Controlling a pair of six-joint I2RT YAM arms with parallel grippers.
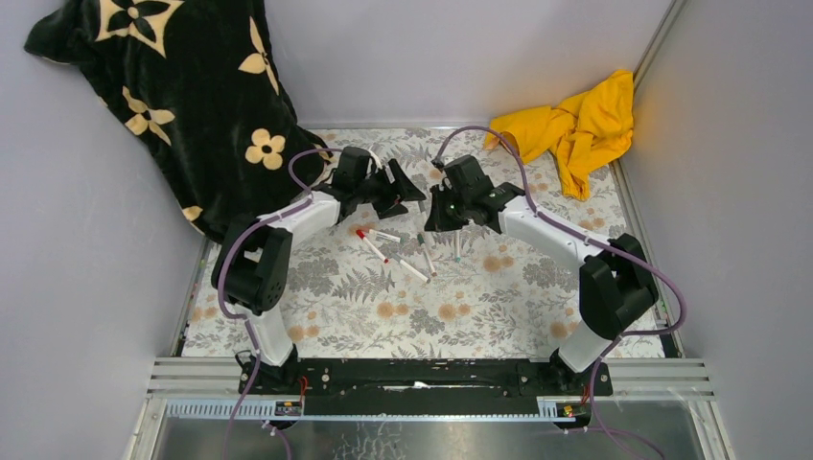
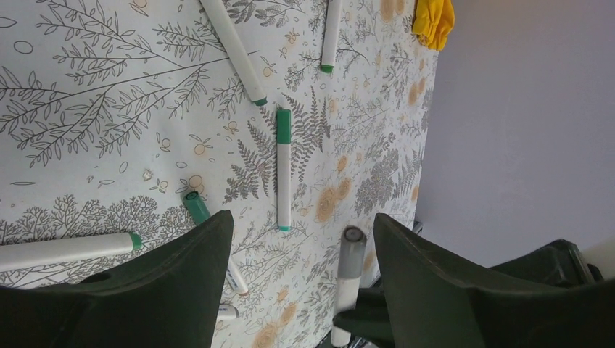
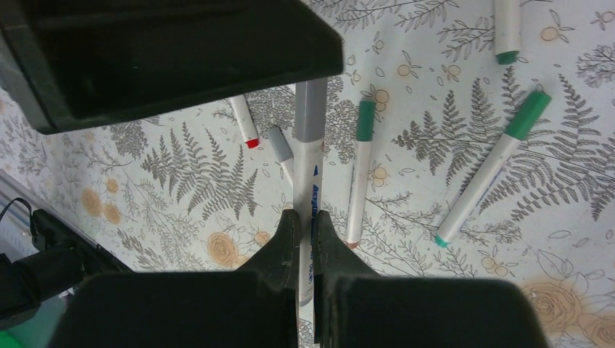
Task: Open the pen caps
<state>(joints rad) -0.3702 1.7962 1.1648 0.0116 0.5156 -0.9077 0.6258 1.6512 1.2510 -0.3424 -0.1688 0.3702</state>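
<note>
My right gripper (image 3: 306,225) is shut on a white pen barrel (image 3: 309,192) with a grey cap (image 3: 310,109), and holds it above the table pointing at my left gripper. In the left wrist view that grey cap (image 2: 351,254) stands between the open fingers of my left gripper (image 2: 301,221), close to the right finger and not gripped. Several other pens lie on the floral tablecloth: one with a green cap (image 2: 283,125), another green cap (image 3: 528,116), and a red-tipped one (image 1: 366,239). Both grippers (image 1: 398,192) (image 1: 443,216) meet over the table's far middle.
A black flowered blanket (image 1: 182,96) hangs over the far left corner. A yellow cloth (image 1: 575,120) lies at the far right. Grey walls close the table on three sides. Loose pens (image 1: 412,268) lie just in front of the grippers.
</note>
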